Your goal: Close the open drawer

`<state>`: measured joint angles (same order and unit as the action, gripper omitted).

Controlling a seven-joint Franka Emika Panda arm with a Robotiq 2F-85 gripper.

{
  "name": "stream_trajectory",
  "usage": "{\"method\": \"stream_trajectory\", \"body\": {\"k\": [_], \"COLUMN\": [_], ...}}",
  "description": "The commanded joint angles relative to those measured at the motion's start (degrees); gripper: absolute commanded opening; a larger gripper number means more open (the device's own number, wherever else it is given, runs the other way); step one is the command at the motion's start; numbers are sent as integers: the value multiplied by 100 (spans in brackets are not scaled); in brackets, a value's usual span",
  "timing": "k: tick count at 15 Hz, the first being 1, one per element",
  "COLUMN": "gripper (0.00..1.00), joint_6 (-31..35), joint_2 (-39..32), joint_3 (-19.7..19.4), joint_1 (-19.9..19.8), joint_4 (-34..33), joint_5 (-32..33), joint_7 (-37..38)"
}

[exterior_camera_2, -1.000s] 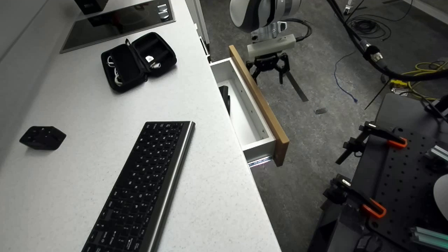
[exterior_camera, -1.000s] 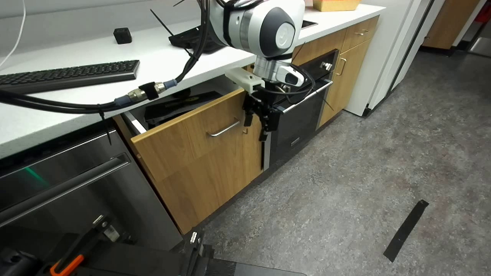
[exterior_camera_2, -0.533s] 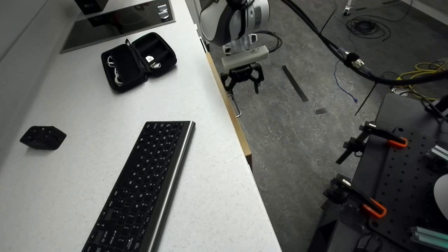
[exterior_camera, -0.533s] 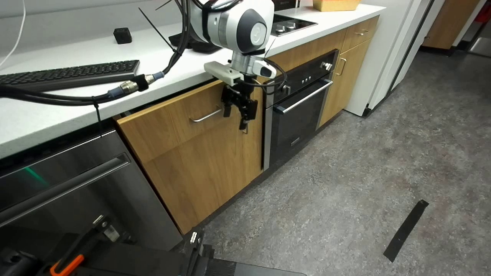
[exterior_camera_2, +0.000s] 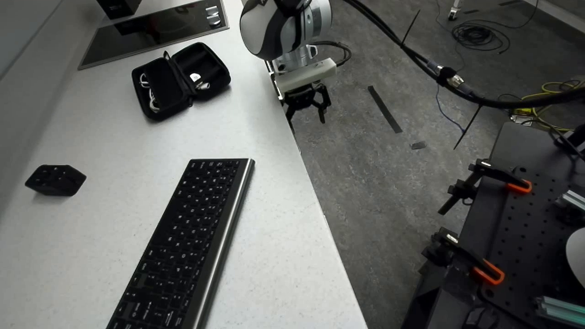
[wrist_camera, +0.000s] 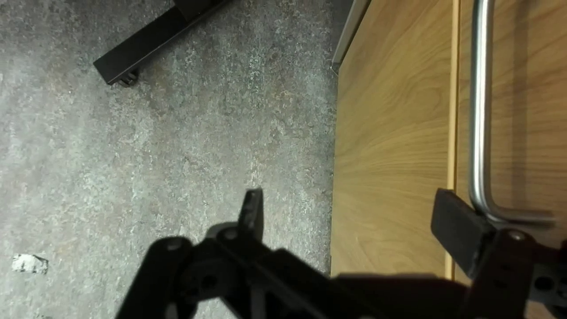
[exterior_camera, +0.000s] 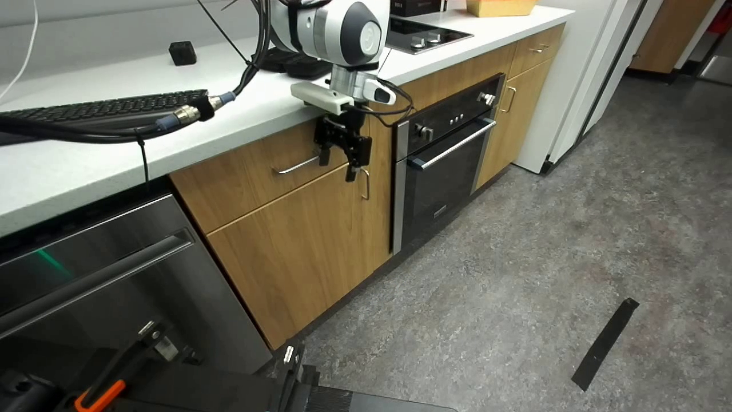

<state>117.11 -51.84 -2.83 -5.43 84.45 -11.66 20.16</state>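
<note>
The drawer point(exterior_camera: 229, 186) has a light oak front and a slim silver bar handle point(exterior_camera: 297, 166). In an exterior view its front sits flush under the white counter edge, and no inner walls show. In the wrist view the drawer front point(wrist_camera: 540, 146) and its handle point(wrist_camera: 480, 110) are at the right. In an exterior view from above, the counter hides it. My gripper point(exterior_camera: 337, 166) points down at the right end of the drawer front; it also shows in that view from above point(exterior_camera_2: 307, 122). Its fingers point(wrist_camera: 347, 199) are spread with nothing between them. One finger is beside the handle's end.
A cabinet door point(exterior_camera: 291, 252) is below the drawer. A black-fronted oven point(exterior_camera: 446, 177) is to the right and a steel appliance point(exterior_camera: 114, 286) to the left. A keyboard point(exterior_camera_2: 183, 242) and an open black case point(exterior_camera_2: 183, 82) lie on the counter point(exterior_camera_2: 274, 256).
The drawer has moved in from well open to flush under the counter. My gripper has moved with it toward the cabinet and stays open.
</note>
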Motion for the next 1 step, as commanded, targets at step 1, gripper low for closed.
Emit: {"method": "stream_trajectory", "body": {"k": [1], "gripper": [100], "joint_6": [-27], "joint_2": [-20], "joint_3": [-57], "joint_1": [41], "joint_4": [-34], "joint_5": [-49], "joint_7": [-36]}}
